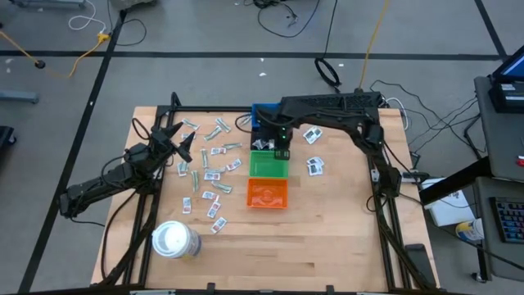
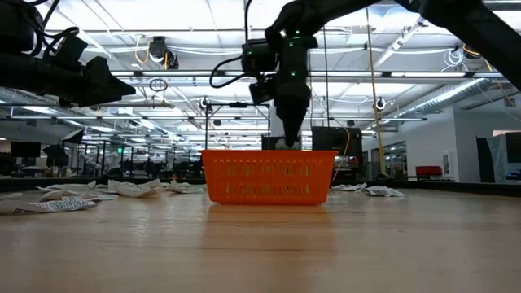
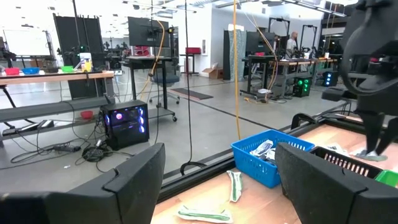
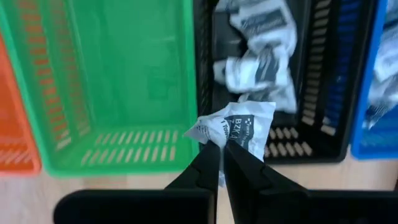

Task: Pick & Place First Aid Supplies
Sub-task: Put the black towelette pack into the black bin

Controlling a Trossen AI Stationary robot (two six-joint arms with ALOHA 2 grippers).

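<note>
Small packets (image 1: 209, 164) lie scattered flat on the table's left half, and two small groups of white packets (image 1: 314, 166) lie to the right of the bins. My right gripper (image 4: 221, 146) hangs over the black bin (image 4: 323, 74) beside the green bin (image 4: 118, 81), shut on a white packet with dark-blue print (image 4: 239, 127). The black bin holds several such packets (image 4: 258, 68). In the high view the right gripper (image 1: 281, 147) is at the row of bins. My left gripper (image 1: 176, 139) hovers open over the scattered packets, touching nothing; the left wrist view shows green-grey wrappers (image 3: 233, 185) below it. My right gripper pinches the white packet's lower edge (image 4: 225, 135) between its two fingertips, coming from above and pointing down. The packet is crumpled and lifted clear, above the black bin's wall next to the green bin.
The blue bin (image 1: 262, 115), black, green (image 1: 268, 166) and orange bin (image 1: 267, 194) stand in a row at the table's middle. The blue bin holds some packets (image 3: 262, 149). A large white tub (image 1: 176, 240) stands near the near-left corner. Bare wood spreads on the near and right sides.
</note>
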